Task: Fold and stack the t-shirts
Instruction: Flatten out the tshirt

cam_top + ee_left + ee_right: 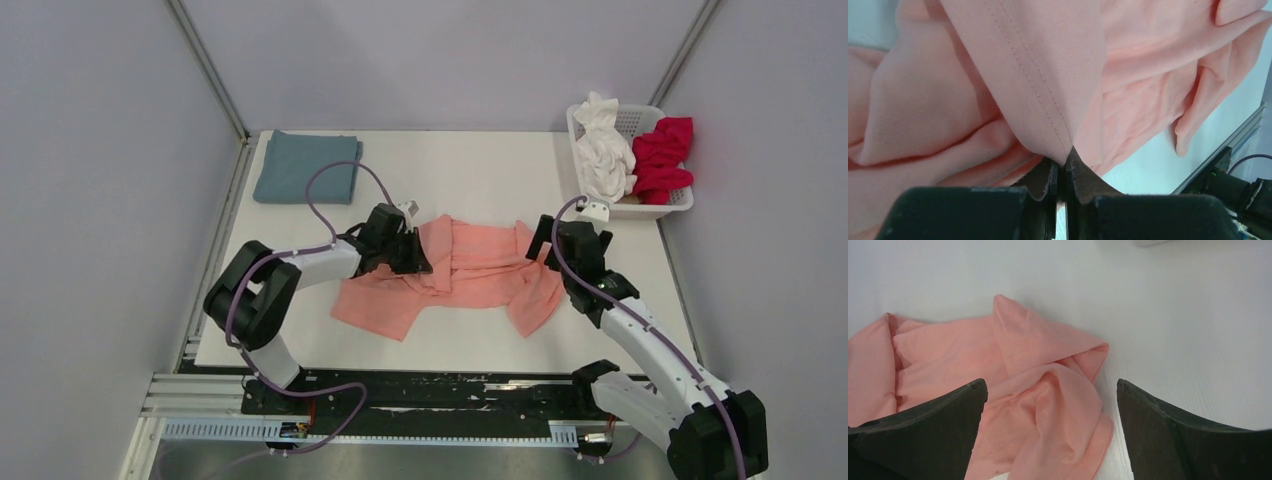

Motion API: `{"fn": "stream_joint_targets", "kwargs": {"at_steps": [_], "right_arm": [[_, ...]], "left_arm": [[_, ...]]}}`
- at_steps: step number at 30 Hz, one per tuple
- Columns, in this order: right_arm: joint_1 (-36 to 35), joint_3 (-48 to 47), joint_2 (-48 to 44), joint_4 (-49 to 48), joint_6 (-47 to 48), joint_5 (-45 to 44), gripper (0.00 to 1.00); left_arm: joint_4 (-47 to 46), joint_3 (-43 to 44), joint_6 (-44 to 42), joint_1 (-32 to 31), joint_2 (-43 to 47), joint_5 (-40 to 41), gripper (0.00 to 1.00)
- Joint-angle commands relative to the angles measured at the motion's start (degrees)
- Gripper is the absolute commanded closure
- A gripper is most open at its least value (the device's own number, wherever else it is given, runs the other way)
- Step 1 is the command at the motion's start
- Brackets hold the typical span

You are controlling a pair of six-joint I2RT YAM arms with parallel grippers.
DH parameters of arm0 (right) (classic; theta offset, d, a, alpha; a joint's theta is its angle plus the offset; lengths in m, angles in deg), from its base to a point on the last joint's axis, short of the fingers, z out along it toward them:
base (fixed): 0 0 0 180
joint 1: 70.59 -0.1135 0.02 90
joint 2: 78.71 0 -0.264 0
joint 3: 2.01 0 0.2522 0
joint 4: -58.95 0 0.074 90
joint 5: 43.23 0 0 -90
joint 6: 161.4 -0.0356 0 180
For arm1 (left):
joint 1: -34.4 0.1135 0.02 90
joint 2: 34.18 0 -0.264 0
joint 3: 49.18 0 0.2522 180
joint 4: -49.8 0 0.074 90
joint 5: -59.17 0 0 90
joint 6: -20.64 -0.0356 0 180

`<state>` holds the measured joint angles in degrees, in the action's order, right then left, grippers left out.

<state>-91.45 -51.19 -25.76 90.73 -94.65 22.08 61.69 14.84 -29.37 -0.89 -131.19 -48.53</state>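
pinching a stitched hem of the salmon-pink t-shirt [480,272], left gripper [1060,167] jaws pressed tight on it; right gripper [1050,385] spread wide over the shirt's crumpled right side, middle of the table [480,170].

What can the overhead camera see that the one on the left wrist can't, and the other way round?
Only the overhead view shows the folded blue-grey t-shirt at the table's far left corner, and the basket holding the white t-shirt and the red t-shirt. Only the left wrist view shows a stitched hem pinched between the shut fingers of the left gripper. Both show the salmon-pink t-shirt on the table.
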Motion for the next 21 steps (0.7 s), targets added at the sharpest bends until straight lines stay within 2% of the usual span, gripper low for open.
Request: {"fn": "stream_joint_targets", "kwargs": {"at_steps": [1,4,8,14,17,21], "right_arm": [[-0.2,-0.9,2.6,-4.0,3.1,3.5,0.00],[-0.1,-3.6,7.3,-4.9,4.5,6.6,0.01],[-0.4,-9.1,15.8,-5.1,6.7,8.2,0.03],[-1.4,-17.4,31.2,-3.5,8.4,3.7,0.07],[-1.4,-20.1,36.4,-2.0,7.9,0.0,0.13],[-1.2,-22.3,40.9,-0.5,6.7,-7.0,0.30]], "left_arm": [[3.5,0.3,-0.6,-0.5,6.1,3.1,0.99],[4.6,-2.1,-1.5,-0.5,12.3,5.9,1.00],[10.6,-2.1,-2.8,-0.4,18.5,12.5,1.00],[19.4,-2.6,-4.1,-0.3,25.0,22.8,0.99],[22.2,-2.4,-4.1,-0.3,27.3,28.5,0.99],[25.5,-2.1,-3.4,0.3,28.9,34.4,1.00]]}}
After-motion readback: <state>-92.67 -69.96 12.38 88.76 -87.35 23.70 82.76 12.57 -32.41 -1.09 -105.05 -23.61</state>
